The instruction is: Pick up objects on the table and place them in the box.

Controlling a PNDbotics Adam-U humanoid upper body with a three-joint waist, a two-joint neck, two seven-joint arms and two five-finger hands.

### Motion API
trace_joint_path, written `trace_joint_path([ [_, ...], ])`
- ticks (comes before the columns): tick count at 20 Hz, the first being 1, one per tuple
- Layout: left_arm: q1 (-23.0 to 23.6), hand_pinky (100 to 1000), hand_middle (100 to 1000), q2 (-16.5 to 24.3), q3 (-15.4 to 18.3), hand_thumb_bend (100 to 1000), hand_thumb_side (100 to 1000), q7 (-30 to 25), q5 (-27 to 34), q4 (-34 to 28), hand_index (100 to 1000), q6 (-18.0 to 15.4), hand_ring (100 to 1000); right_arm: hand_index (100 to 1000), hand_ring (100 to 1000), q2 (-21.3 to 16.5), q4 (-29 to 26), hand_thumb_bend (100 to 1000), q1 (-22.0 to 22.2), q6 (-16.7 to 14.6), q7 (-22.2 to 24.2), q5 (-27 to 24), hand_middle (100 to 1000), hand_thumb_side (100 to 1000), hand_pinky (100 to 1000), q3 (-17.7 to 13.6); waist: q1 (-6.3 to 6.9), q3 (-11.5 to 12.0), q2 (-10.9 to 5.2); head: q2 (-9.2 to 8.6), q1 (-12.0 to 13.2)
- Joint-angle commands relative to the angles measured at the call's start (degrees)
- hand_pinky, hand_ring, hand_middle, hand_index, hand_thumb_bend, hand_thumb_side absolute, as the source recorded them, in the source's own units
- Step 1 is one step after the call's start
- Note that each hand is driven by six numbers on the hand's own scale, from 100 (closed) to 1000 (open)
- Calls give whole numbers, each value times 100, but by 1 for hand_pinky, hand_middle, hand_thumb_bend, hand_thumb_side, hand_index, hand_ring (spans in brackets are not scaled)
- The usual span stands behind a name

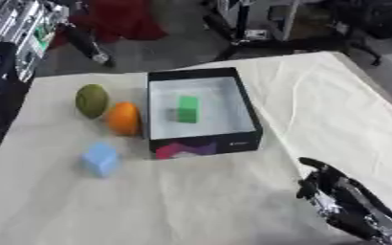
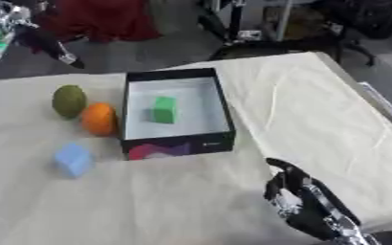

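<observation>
A black box (image 1: 245, 111) with a white inside stands in the middle of the cloth-covered table, and a green block (image 1: 188, 109) lies in it. Left of the box an orange fruit (image 1: 124, 118) touches its wall, with a green fruit (image 1: 92, 100) just behind it. A light blue cube (image 1: 101, 159) sits nearer the front left. My right hand (image 2: 304, 203) hovers low at the front right, well clear of the box, its fingers curled with nothing in them. My left hand shows at the top left, raised high.
A cream cloth (image 1: 316, 95) covers the table, whose right edge (image 2: 383, 107) drops off to the floor. Dark red cloth lies past the far left side. Chairs and stands fill the floor behind.
</observation>
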Motion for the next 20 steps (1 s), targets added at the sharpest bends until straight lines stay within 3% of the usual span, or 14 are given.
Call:
trace_joint_path([
  [1,-171,759,762,144,129,843,507,46,-146,44,862,-3,716,924,559,-55,-73,100,-36,-3,-16,5,483,470,839,-37,-5,5,-153,-11,-15],
  [3,-173,759,762,142,136,843,507,54,-156,57,862,-13,716,924,559,-55,-73,100,-36,-3,-16,5,483,470,839,-37,-6,5,-153,-11,-16],
  [4,-121,740,745,135,190,806,451,23,-191,113,856,17,698,924,559,-43,-82,100,-50,-6,-35,5,483,470,839,-64,-20,46,-109,-11,-101],
  [8,397,732,737,-139,716,774,434,-301,-518,645,843,341,687,924,559,-38,-89,100,-60,-1,-52,8,483,470,839,-63,-40,2,-110,-11,-122],
  [11,423,729,731,-298,925,765,426,-441,-800,1103,837,622,679,924,559,-40,-85,100,-56,0,-35,-7,483,470,839,-44,-41,-32,-126,-11,-109],
  [16,234,725,724,-504,918,765,426,-71,-810,1870,833,1081,670,924,559,-37,-84,100,-55,1,-24,-15,483,470,839,-40,-47,-34,-132,-11,-117],
  [20,146,724,723,-561,861,762,425,330,-541,2322,832,1172,669,924,558,-38,-84,100,-54,2,-25,-20,483,470,839,-40,-51,-31,-133,-11,-117],
])
